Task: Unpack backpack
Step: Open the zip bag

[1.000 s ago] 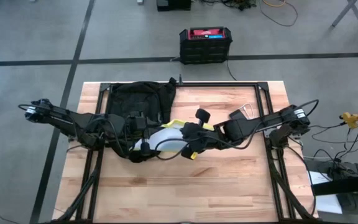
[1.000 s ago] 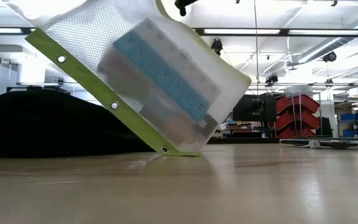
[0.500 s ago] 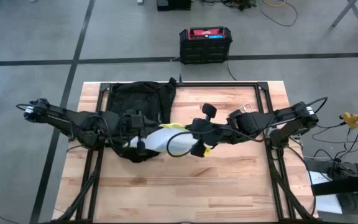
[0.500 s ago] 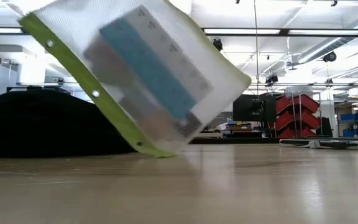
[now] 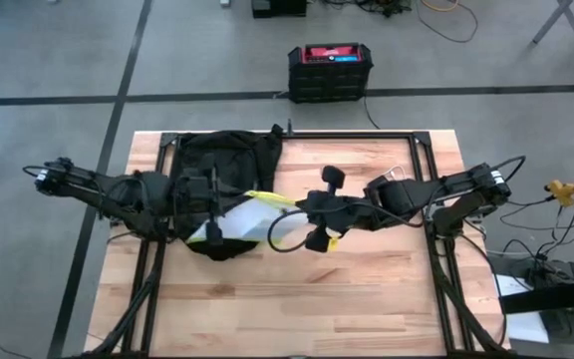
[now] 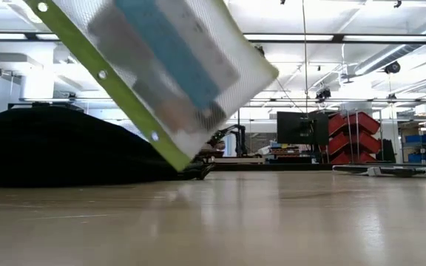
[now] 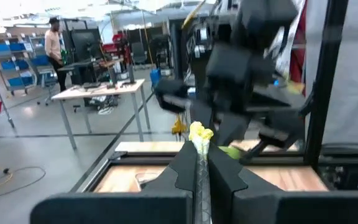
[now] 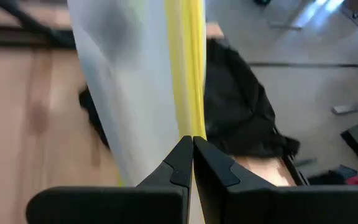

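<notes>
The backpack (image 5: pixel 222 155) is matt black cloth, the pouch (image 6: pixel 161 66) looks like see-through white mesh with a smooth yellow-green plastic-looking edge and small metal snaps, and the table (image 5: pixel 367 299) is pale planked wood with a soft sheen on a black metal frame.

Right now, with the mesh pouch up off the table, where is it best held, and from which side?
By its yellow-green trim, edge-on, from the two ends. The mesh pouch hangs tilted with its contents loose inside. The right hand pinches the trim; the left hand pinches the other end.
</notes>
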Controlling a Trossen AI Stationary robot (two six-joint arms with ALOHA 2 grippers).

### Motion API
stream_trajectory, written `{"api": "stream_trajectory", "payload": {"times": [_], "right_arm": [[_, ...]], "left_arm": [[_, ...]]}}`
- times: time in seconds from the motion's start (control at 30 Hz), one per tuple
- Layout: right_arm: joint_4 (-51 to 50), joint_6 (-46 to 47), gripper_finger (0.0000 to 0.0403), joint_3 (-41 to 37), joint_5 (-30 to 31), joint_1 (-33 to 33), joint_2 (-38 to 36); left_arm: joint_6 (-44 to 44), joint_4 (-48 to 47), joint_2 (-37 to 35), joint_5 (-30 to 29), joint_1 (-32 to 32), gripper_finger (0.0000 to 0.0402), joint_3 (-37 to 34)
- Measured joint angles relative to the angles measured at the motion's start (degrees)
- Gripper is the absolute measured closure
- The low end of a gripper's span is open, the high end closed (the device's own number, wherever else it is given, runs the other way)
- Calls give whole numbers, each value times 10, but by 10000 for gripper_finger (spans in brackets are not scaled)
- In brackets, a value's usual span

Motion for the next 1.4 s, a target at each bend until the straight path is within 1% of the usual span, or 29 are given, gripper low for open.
{"api": "stream_trajectory", "payload": {"times": [0.1, 0.2, 0.3, 0.4, 0.57, 0.67, 0.73, 0.8, 0.9, 0.97, 1.07, 1.17, 1.23, 1.33, 1.4], "right_arm": [[45, -17, 402, 0, -43, 0, 3], [62, -37, 387, 0, -53, 0, 5], [64, -61, 353, 1, -52, 0, 4], [90, -78, 307, 5, -51, 0, 4], [135, -145, 238, 6, -39, -3, 9], [145, -143, 214, 6, -45, -21, 9], [136, -133, 208, 6, -79, -37, 9], [134, -122, 209, 1, -132, -57, 9], [134, -97, 220, -5, -211, -81, 9], [134, -84, 236, -5, -254, -91, 9], [137, -76, 274, -5, -303, -95, 9], [141, -77, 317, -5, -324, -93, 16], [137, -81, 337, -5, -325, -89, 20], [141, -88, 346, -6, -323, -89, 34], [142, -76, 350, -6, -322, -91, 41]], "left_arm": [[0, -3, 14, 0, 0, 401, -2], [0, 3, 19, 0, 0, 401, -2], [0, -5, 19, 0, 0, 401, -2], [0, -5, 14, 0, 0, 401, -2], [4, -4, 16, 0, 0, 401, -2], [6, -9, 16, 16, 0, 401, -2], [11, -8, 16, 26, 0, 401, -2], [15, -8, 16, 37, 0, 401, -2], [19, -8, 16, 46, 0, 401, -2], [22, -8, 16, 46, 0, 401, -2], [28, -8, 16, 45, 0, 401, -2], [30, -8, 16, 42, 1, 401, -2], [30, -8, 16, 42, 1, 402, -2], [30, -7, 16, 41, 1, 401, -2], [30, -9, 16, 41, 1, 401, -2]]}}
